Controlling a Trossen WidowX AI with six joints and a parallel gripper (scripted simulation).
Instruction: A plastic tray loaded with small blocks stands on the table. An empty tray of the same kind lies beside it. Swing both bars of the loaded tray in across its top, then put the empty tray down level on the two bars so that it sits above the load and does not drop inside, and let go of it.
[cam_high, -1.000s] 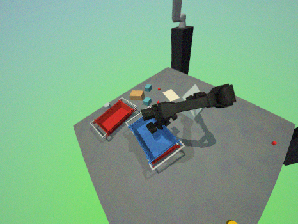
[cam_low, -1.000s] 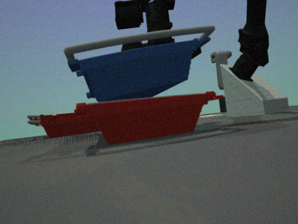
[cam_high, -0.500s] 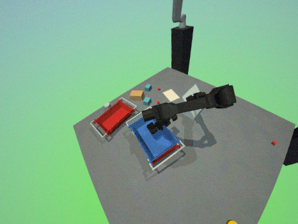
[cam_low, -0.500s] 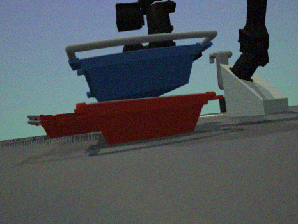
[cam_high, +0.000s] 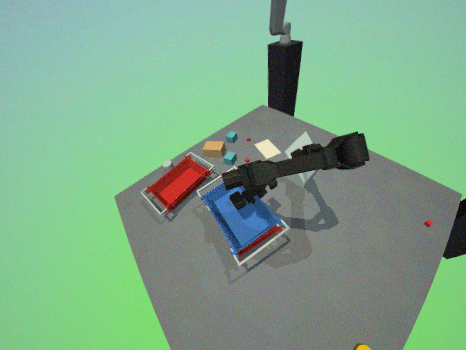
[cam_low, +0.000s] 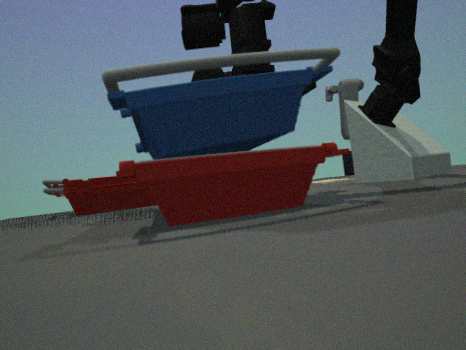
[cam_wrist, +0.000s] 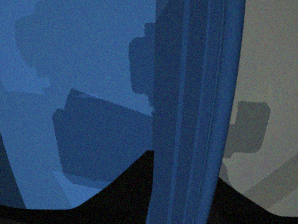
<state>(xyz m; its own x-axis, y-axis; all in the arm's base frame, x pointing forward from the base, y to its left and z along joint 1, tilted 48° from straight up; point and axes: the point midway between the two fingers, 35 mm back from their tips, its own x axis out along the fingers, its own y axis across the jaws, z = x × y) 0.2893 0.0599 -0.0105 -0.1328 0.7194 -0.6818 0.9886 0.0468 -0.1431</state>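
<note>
The blue tray looks empty inside and is up over a red tray, slightly tilted in the exterior view. Its wire bars stick out at its ends. My gripper is shut on the blue tray's long side wall, one finger inside and one outside. The blue tray's low left part seems to meet the red rim in the exterior view; contact is unclear. The red tray's load is hidden, and how its bars lie cannot be told.
A second red tray, empty with its bars out, stands close on the left. Behind are an orange block, teal blocks, a cream plate and a pale wedge. A red cube lies right.
</note>
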